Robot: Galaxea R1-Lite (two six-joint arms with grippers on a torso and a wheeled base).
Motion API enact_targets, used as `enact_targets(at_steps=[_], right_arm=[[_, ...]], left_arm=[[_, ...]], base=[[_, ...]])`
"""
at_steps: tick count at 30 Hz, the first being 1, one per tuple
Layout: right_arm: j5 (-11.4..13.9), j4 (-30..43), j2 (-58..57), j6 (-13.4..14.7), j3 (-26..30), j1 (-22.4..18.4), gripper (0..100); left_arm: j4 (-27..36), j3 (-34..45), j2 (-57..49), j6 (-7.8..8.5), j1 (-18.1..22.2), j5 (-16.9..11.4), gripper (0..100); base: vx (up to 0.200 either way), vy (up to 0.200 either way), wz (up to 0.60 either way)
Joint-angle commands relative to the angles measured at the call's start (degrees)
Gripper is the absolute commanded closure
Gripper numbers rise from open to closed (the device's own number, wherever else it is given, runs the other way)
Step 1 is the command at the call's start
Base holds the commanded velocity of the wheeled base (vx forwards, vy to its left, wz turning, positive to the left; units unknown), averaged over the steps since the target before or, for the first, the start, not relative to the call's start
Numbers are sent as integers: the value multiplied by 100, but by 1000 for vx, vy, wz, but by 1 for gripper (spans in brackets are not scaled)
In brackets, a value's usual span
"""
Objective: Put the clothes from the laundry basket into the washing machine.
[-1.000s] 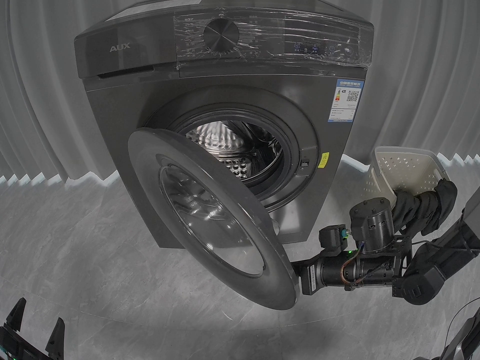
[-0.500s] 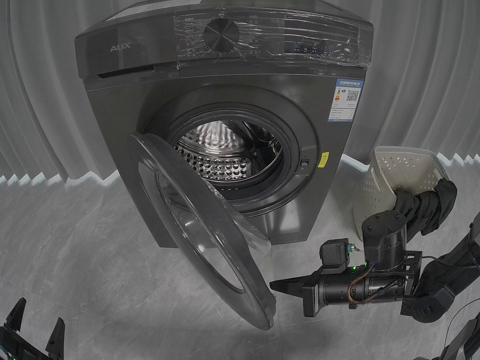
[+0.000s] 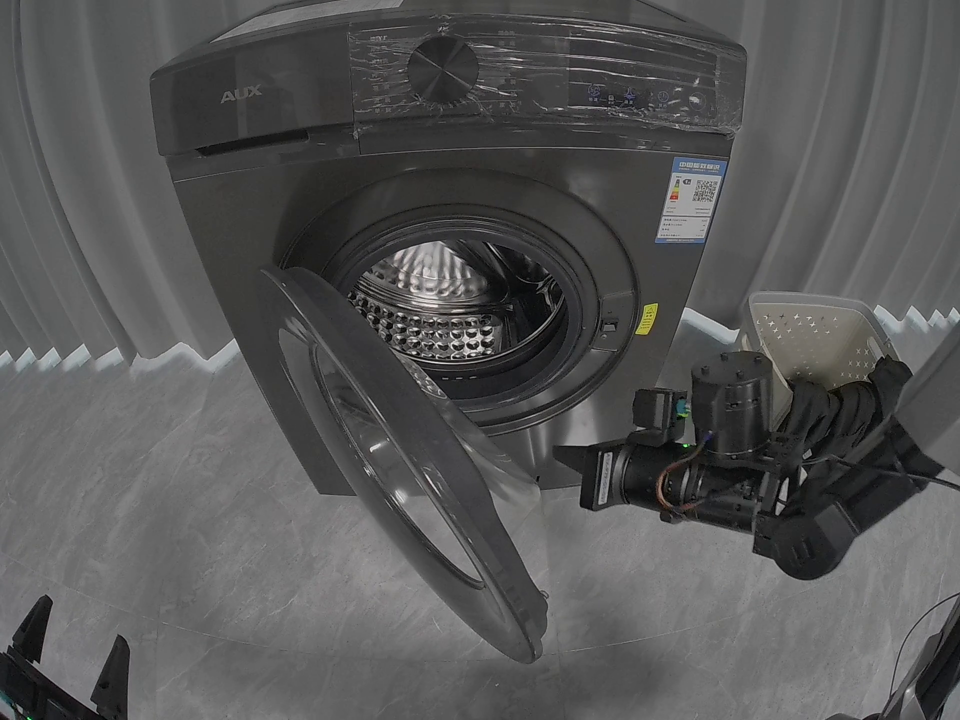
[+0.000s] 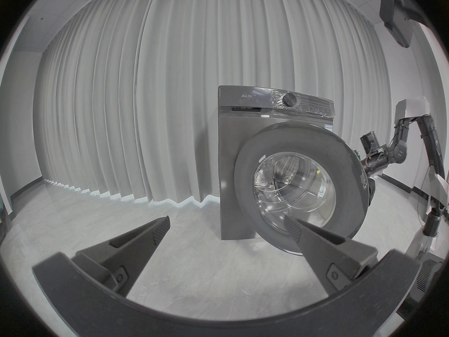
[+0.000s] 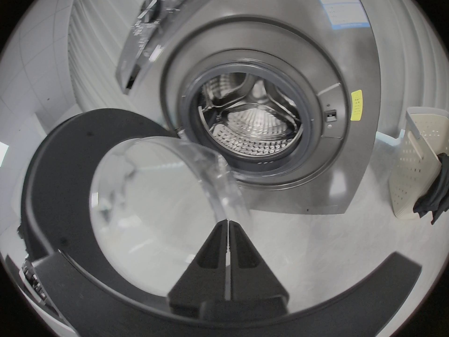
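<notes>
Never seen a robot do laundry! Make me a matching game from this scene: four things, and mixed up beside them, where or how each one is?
Things:
1. round grey washing machine door with glass window
2. white perforated plastic laundry basket
3. dark clothes
4. right claw

States:
A. shut, holding nothing
B. draped over a rim
C. swung open
D. standing on the grey floor

Pairs: 1-C, 2-D, 3-B, 4-A.
</notes>
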Motion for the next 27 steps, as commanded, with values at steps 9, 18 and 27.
enact_targets(at_steps=[9, 18, 27], right_arm=[[-174, 11, 1146, -37, -653, -89, 100], [-121, -94, 1085, -19, -310, 324, 100], [151, -560, 1085, 77, -11, 614, 100]], left_arm=[[-1, 92, -101, -1, 1, 1, 0], [-1, 92, -101, -1, 1, -8, 0], [-1, 92, -101, -1, 1, -8, 0]], base=[[0, 0, 0], [0, 0, 0], [0, 0, 0]])
